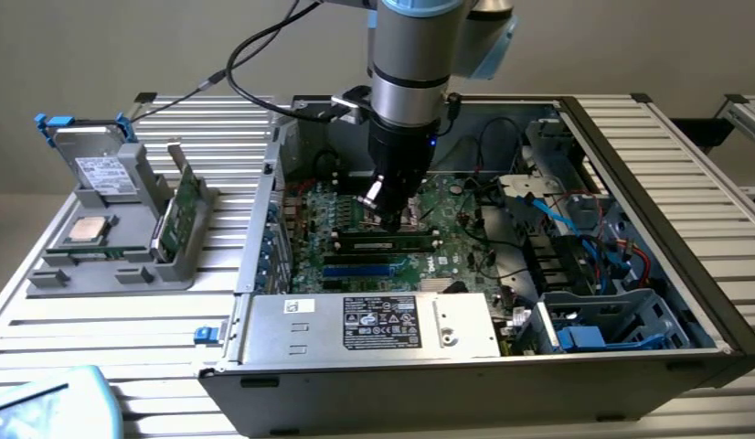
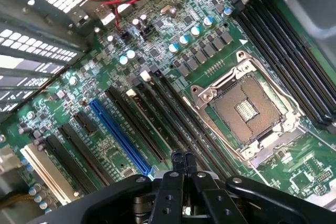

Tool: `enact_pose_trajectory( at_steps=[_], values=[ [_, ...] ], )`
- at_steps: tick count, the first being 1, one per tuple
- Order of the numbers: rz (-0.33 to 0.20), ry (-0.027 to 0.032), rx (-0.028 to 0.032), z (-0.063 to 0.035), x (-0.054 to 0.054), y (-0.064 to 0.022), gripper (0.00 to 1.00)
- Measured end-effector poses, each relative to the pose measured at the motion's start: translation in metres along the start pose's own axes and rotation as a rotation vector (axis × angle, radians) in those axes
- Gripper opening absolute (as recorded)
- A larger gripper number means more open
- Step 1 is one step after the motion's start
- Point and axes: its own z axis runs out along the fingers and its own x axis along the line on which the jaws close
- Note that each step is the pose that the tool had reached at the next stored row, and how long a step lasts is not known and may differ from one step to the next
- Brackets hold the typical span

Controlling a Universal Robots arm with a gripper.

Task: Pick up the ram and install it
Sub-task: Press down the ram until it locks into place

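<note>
The ram (image 1: 384, 243), a dark-green stick with a pale label, sits lengthwise in a black slot on the motherboard (image 1: 353, 274) inside the open computer case. My gripper (image 1: 390, 208) hangs straight down over the board, its tip just behind the stick in the exterior view. In the wrist view the gripper (image 2: 184, 162) is shut, both fingertips pressed together with nothing between them, low over the row of long black slots (image 2: 157, 124) beside the open processor socket (image 2: 247, 109). Whether the tips touch the stick I cannot tell.
A grey holder (image 1: 110, 270) at the exterior view's left carries another upright green board (image 1: 176, 215), a silver processor chip (image 1: 85, 229) and a drive (image 1: 103, 172). The power supply (image 1: 371, 325), drive cage (image 1: 603, 325) and loose cables (image 1: 573, 219) crowd the case.
</note>
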Motion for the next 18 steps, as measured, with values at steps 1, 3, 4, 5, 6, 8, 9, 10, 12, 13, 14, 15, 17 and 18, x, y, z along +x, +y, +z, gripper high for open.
enact_pose_trajectory(
  at_steps=[1, 3, 4, 5, 6, 8, 9, 10, 12, 13, 14, 15, 17, 18],
  values=[
    [0.017, -0.0004, -0.0006, 0.0001, 0.0000, 0.0000, 0.11],
    [0.052, -0.0012, -0.0020, 0.0002, 0.0000, 0.0000, 0.11],
    [0.071, -0.0016, -0.0027, 0.0003, 0.0000, 0.0000, 0.11],
    [0.089, -0.0020, -0.0033, 0.0004, 0.0000, 0.0000, 0.11],
    [0.106, -0.0024, -0.0040, 0.0004, 0.0000, 0.0000, 0.11],
    [0.143, -0.0032, -0.0054, 0.0006, 0.0000, 0.0000, 0.11],
    [0.160, -0.0036, -0.0060, 0.0006, 0.0000, 0.0000, 0.11],
    [0.179, -0.0040, -0.0067, 0.0007, 0.0000, 0.0000, 0.11],
    [0.214, -0.0048, -0.0081, 0.0009, 0.0000, 0.0000, 0.11],
    [0.231, -0.0052, -0.0087, 0.0009, 0.0000, 0.0000, 0.11],
    [0.249, -0.0055, -0.0094, 0.0010, 0.0000, 0.0000, 0.11],
    [0.267, -0.0060, -0.0101, 0.0011, 0.0000, 0.0000, 0.11],
    [0.303, -0.0068, -0.0115, 0.0012, -0.0001, 0.0000, 0.11],
    [0.321, -0.0072, -0.0121, 0.0013, -0.0001, 0.0000, 0.11]
  ],
)
